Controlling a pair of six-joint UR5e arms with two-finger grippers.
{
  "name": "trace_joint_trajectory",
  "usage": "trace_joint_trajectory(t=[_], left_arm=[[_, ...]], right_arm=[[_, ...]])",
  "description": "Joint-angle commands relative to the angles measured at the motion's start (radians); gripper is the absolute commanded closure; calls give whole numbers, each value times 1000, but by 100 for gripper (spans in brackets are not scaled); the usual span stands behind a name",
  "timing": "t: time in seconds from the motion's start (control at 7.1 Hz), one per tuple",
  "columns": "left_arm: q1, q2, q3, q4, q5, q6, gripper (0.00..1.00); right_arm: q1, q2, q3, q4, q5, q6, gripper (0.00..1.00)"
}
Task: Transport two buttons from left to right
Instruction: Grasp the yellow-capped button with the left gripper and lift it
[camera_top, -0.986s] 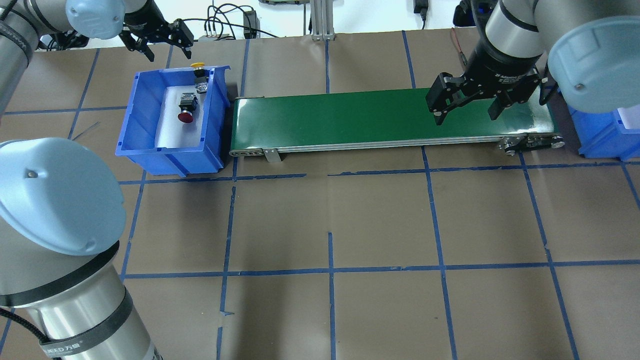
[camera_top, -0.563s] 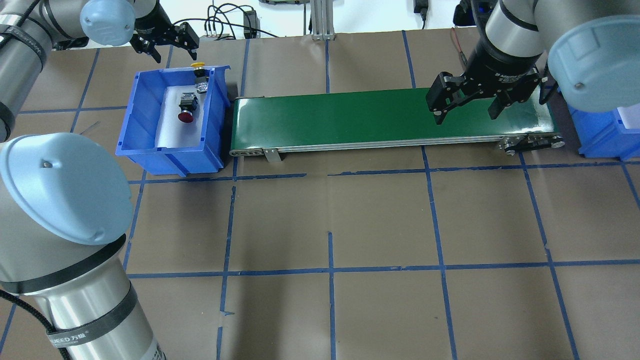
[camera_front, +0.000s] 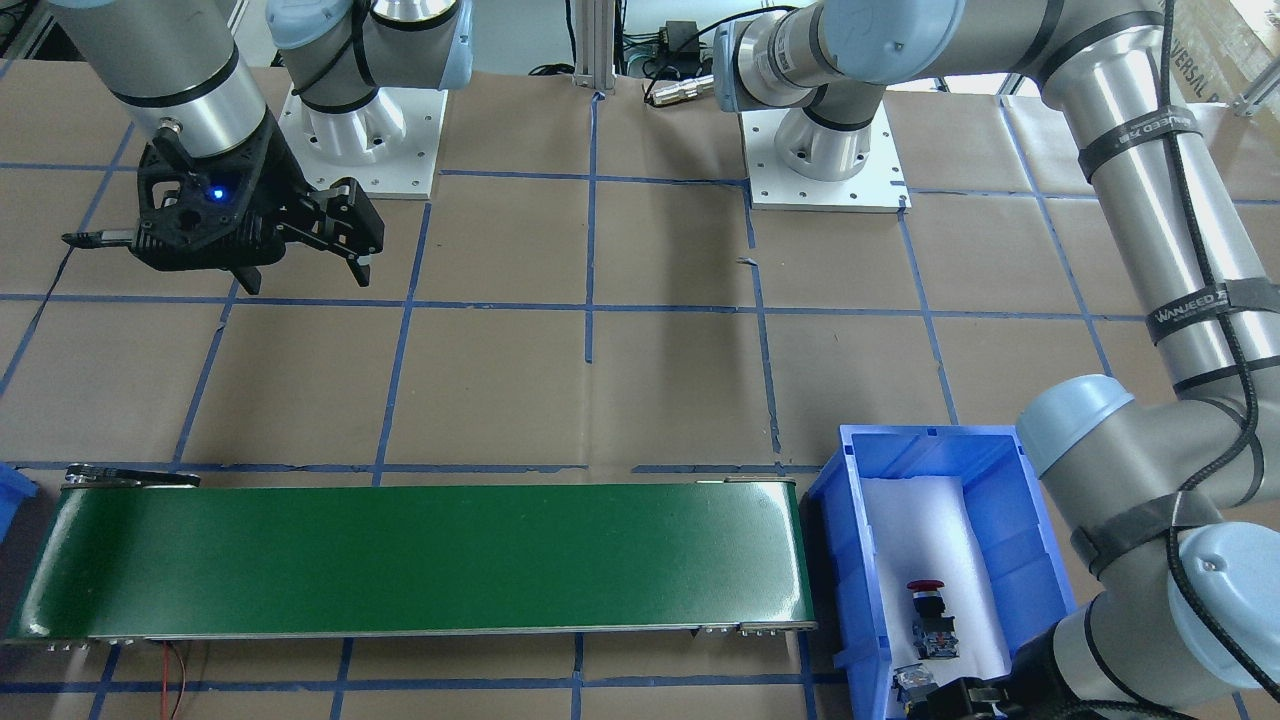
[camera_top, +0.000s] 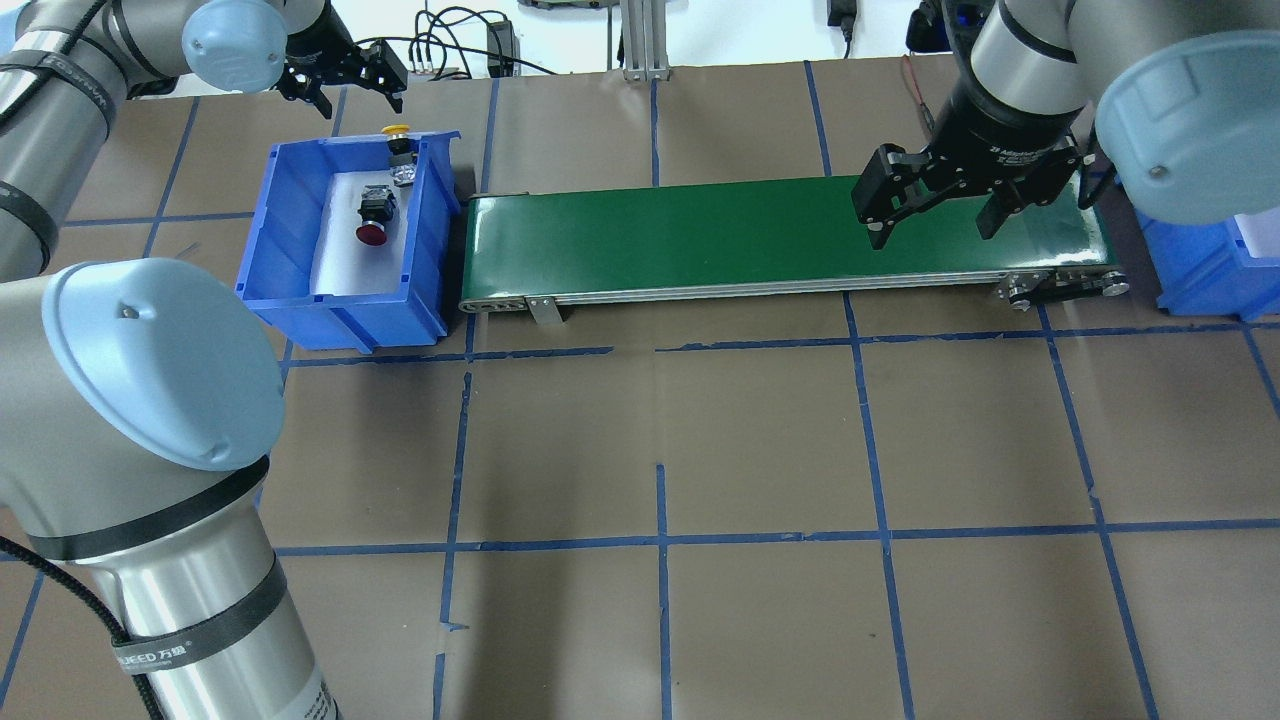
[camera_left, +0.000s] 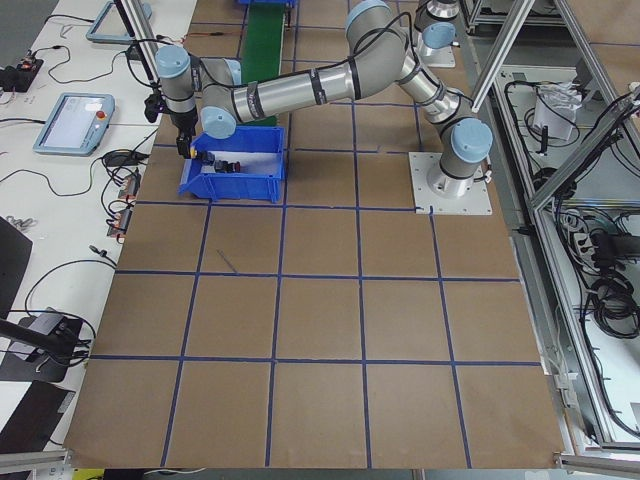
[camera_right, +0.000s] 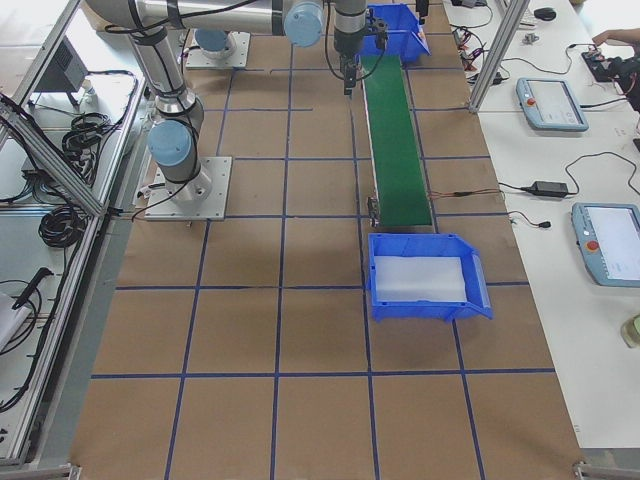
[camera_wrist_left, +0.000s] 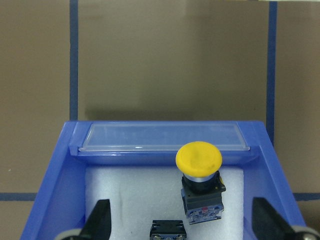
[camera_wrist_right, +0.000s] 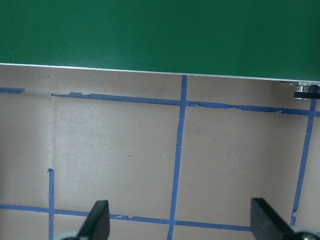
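The yellow button (camera_top: 397, 131) stands against the far wall of the left blue bin (camera_top: 290, 230). It also shows in the left wrist view (camera_wrist_left: 199, 160). The red button (camera_top: 372, 232) lies on its side on white foam in the bin's middle, and shows in the front view (camera_front: 926, 592) too. My left gripper (camera_top: 360, 95) is open and empty. It hovers above the bin's far rim, just beyond the yellow button, which sits ahead between its fingers in the left wrist view (camera_wrist_left: 182, 225). My right gripper (camera_top: 933, 232) is open and empty over the table in front of the conveyor's right part.
A green conveyor belt (camera_top: 700, 235) runs from the left bin toward a second blue bin (camera_right: 425, 275) lined with white foam at the right end. Cables and a metal post (camera_top: 640, 40) lie behind the table's far edge. Brown table (camera_top: 760, 450) with blue tape grid.
My left gripper has moved down and a little farther back, staying open. My left arm's elbow has swung right. The right arm and both buttons have not moved.
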Motion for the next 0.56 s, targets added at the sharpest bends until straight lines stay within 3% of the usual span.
trace_joint_trajectory(t=[0.0,0.42], left_arm=[[-8,-37,36,2,-18,-3,0],[-15,-58,36,32,-18,-2,0]], right_arm=[[0,0,0,0,0,-5,0],[0,0,0,0,0,-5,0]])
